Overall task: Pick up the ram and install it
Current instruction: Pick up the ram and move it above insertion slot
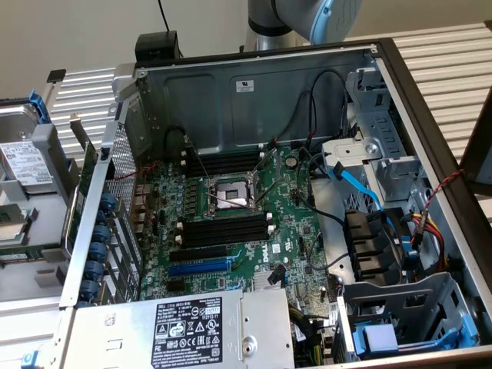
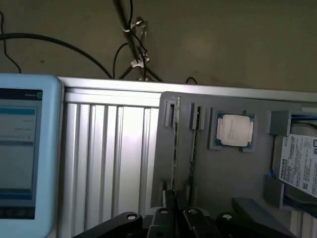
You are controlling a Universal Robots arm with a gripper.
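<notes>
Ram point(image 2: 174, 148) stands on edge in the gray tray point(image 2: 233, 173), claw point(image 2: 174, 197) reaching down, pinched shut above it.

Exterior high over case point(image 1: 231, 100); wrist close above tray point(image 2: 223, 173)

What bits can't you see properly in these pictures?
- Thin dark-green ram stick, wrist view: stands edge-on in the grey holder, so chips and label are hidden; one end is behind the black claw.
- Grey robot arm, exterior view: cut off by the top edge.
- White-labelled silver hard drive, wrist view: cut off by the picture's edge.
- Light-blue screen, wrist view: writing too small to read.
</notes>
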